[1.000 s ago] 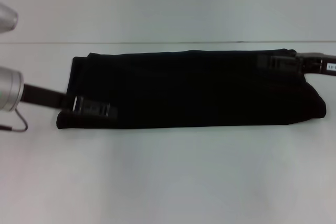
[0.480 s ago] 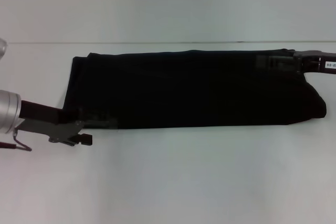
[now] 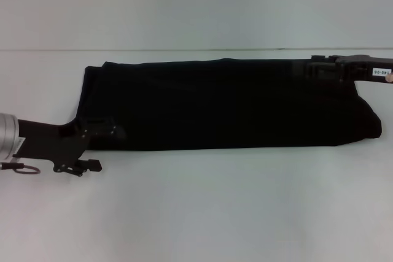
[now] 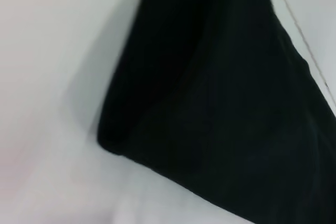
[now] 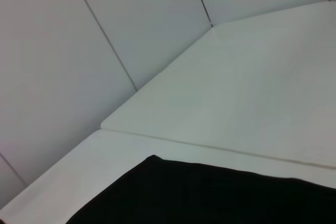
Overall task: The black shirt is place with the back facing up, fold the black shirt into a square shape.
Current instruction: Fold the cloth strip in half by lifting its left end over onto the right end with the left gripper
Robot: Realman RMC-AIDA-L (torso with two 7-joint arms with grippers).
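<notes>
Head view shows you the shirt folded into a long band across the table. Your left gripper sits at its near-left corner, your right gripper at its far-right corner; both grippers are open.

1. I see the black shirt as soft matt cloth, without shine.
2. The tabletop looks smooth, white and slightly glossy to me.
3. My left tool looks like hard matt black plastic; its wrist is brushed silver metal.
4. My right tool is also hard and black.
</notes>
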